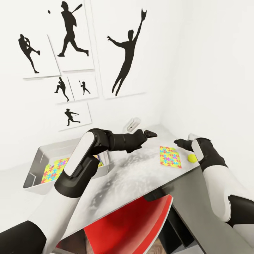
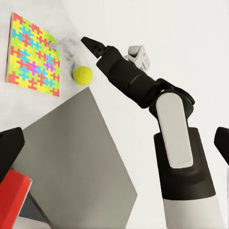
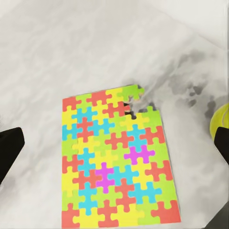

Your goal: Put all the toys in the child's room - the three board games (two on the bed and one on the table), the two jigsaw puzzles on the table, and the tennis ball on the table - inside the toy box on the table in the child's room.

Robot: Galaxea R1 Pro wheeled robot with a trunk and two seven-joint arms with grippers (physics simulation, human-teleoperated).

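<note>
White-walled room, marbled table [image 1: 141,176]: one puzzle [image 1: 55,168] already in the box [image 1: 35,165].
Right gripper [image 3: 114,143], jaws wide, hangs over the second puzzle [image 3: 117,162] near the right edge, ball [image 1: 191,157] beside; left gripper [image 2: 114,143] wide, empty.

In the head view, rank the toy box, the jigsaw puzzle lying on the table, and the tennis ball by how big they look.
1. toy box, clearly largest
2. jigsaw puzzle on the table
3. tennis ball, smallest, beside the puzzle
</note>
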